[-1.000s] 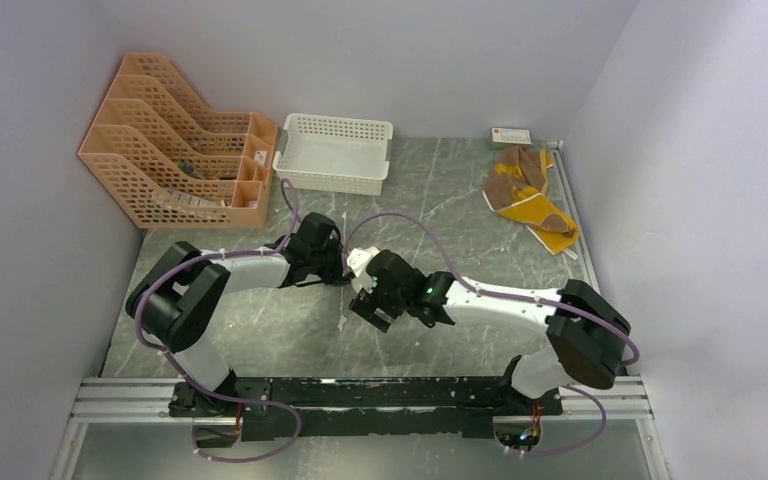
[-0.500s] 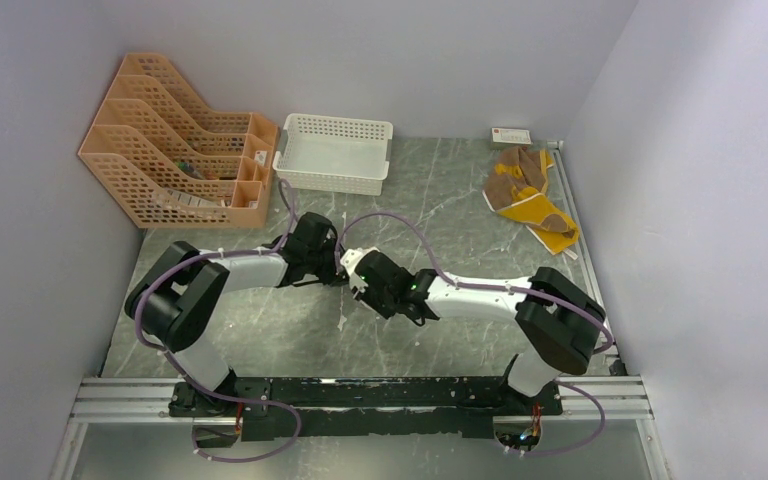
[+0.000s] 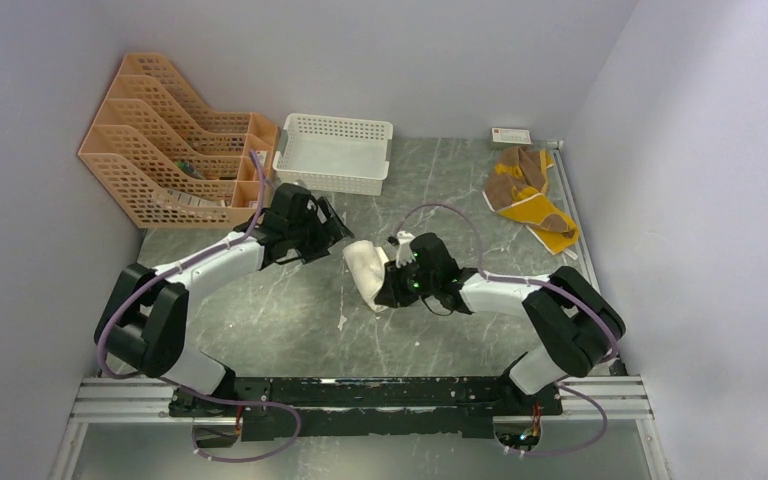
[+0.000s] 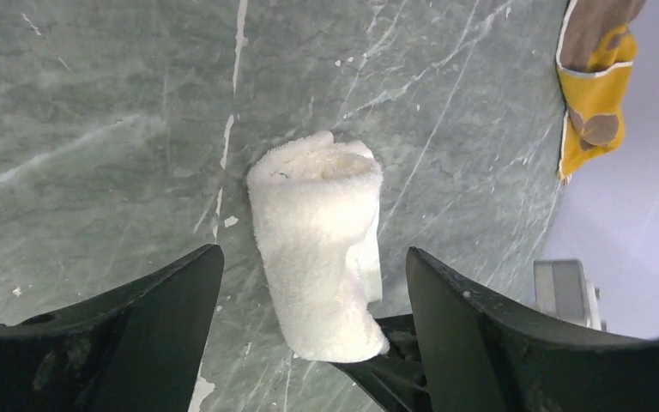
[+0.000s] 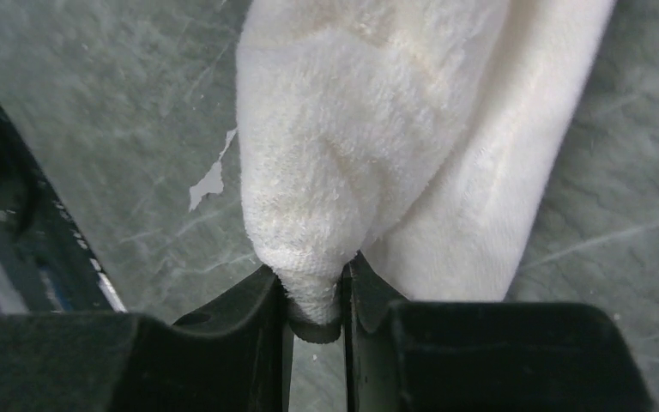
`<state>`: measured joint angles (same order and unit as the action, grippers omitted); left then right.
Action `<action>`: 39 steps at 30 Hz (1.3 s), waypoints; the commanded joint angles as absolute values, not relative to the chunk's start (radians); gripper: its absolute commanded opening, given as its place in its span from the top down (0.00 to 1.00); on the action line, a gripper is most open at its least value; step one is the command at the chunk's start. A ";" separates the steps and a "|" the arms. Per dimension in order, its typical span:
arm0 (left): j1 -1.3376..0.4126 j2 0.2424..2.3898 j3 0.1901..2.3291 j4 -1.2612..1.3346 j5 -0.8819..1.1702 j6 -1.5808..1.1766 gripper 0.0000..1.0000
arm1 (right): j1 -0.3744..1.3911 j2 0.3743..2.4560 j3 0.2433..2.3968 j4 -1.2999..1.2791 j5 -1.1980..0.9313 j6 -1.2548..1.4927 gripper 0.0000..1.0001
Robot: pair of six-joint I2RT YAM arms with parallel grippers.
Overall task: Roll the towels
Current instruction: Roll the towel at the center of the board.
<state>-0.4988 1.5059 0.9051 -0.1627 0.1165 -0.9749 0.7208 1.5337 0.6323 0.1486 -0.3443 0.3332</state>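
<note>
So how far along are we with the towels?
Done: none yet, the cream towel is only partly rolled. In hand: the right hand pinches one end of it, the left hand open beside it. Left: the brown and yellow towel lies loose and unrolled at the far right.

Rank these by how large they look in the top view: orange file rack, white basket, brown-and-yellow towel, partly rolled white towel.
Largest to smallest:
orange file rack
white basket
brown-and-yellow towel
partly rolled white towel

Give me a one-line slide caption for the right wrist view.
Right gripper pinching one end of the partly rolled cream-white towel, grey marbled tabletop behind it.
</note>
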 commanded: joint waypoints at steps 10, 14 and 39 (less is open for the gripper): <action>-0.572 1.573 0.797 -0.011 0.158 -1.025 0.15 | 0.645 1.512 0.432 0.537 -0.490 0.761 0.92; -0.597 1.633 0.807 0.072 0.157 -1.048 0.16 | 0.645 1.541 0.420 0.583 -0.515 0.785 0.91; -0.547 1.531 0.534 0.423 0.236 -1.071 0.00 | 0.640 1.588 0.408 0.576 -0.521 0.757 0.91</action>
<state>-0.5907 1.5875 0.6537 0.2066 0.1799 -1.0893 0.6468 1.5616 0.4267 0.5362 -0.4923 0.7338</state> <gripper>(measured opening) 0.930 0.203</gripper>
